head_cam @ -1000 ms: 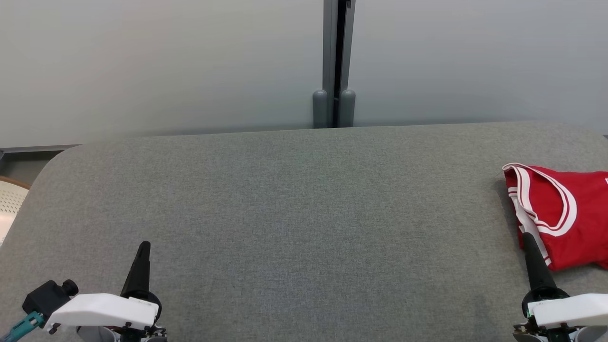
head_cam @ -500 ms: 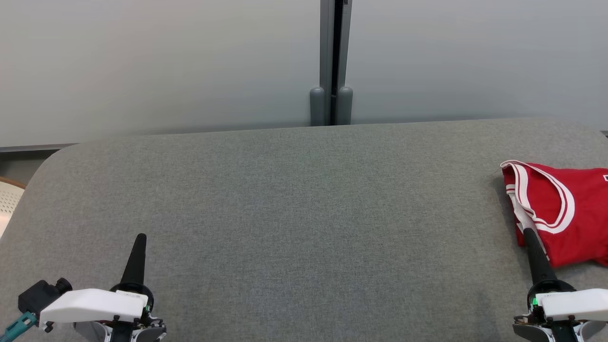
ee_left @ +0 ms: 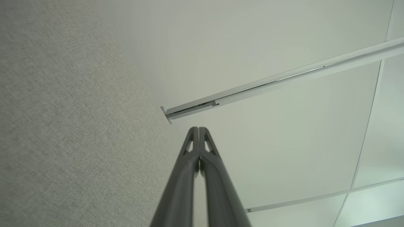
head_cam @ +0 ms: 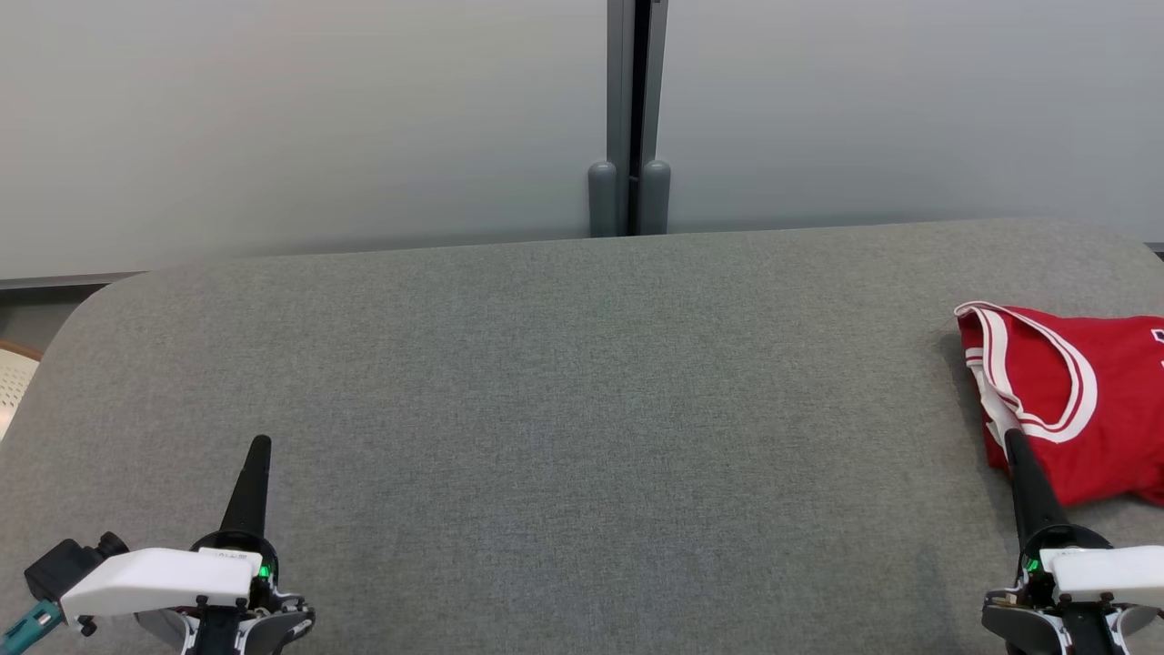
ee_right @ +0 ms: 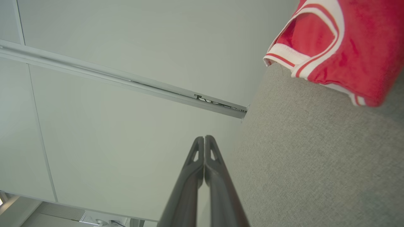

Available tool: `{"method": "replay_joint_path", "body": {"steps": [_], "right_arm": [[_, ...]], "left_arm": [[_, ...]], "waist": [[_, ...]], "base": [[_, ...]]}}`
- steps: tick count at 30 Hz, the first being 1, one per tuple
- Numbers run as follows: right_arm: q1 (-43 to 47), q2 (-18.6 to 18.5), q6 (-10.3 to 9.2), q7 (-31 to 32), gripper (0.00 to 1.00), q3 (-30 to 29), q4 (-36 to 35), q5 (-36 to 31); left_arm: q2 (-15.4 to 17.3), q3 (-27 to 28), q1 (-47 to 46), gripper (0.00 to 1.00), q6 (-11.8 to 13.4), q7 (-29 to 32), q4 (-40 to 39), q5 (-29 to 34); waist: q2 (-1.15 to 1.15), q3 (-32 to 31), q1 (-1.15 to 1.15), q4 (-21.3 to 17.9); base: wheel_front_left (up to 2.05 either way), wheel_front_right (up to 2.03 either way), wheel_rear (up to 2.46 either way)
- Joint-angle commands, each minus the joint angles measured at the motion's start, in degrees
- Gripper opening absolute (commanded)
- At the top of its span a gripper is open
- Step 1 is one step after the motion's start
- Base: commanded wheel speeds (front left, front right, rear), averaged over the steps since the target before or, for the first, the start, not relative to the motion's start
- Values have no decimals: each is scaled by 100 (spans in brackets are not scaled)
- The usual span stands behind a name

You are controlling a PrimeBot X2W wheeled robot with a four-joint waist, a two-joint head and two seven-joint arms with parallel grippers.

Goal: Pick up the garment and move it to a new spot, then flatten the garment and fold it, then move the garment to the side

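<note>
**Item 1. Garment** (head_cam: pixel 1082 400): red sleeveless jersey with white banded trim at the neck and armhole. It lies in a compact heap at the right edge of the tabletop (head_cam: pixel 564 409), about midway between the near and far edges, and the frame cuts it off on the right. It is flat on the grey cloth with nothing holding it. This could be its starting spot or its final place at the side, and the views do not settle which.

**Item 2. Right gripper** (head_cam: pixel 1011 438): fingers pressed together and empty. In the head view its tip overlaps the jersey's near-left corner. The right wrist view shows the jersey (ee_right: pixel 344 47) off to one side of the closed tips (ee_right: pixel 204 137), so they are judged apart. It is parked low at the near right corner, probably a rest pose.

**Item 3. Left gripper** (head_cam: pixel 258 444): fingers closed tip to tip and holding nothing, as the left wrist view confirms (ee_left: pixel 199 129). It sits at the near left corner, well away from the jersey, mirroring the right gripper.

**Item 4. Wall panels** (head_cam: pixel 318 118): pale and plain, joined by a grey post (head_cam: pixel 629 109) behind the far edge.

**Markings:** a white fragment (head_cam: pixel 1158 337) on the jersey at the frame edge may be part of a letter or numeral, but it is unreadable. A small label on the left gripper's white housing (head_cam: pixel 155 582) is too small to read. No brand is legible anywhere
</note>
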Motion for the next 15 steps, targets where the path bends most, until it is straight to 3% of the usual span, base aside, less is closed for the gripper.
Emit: {"method": "replay_joint_path", "body": {"steps": [1,15], "right_arm": [[-105,-16,2,15,0,-31,4,127],[-239,-3,1,40,0,-65,170,762]], "left_arm": [[-4,62,-120,0,-48,26,-17,-113],[-124,279,-214,0,-199,175,46,-616]], "waist": [[0,3,0,-3],[0,48,0,-44]], "base": [[0,0,0],[0,0,0]]}}
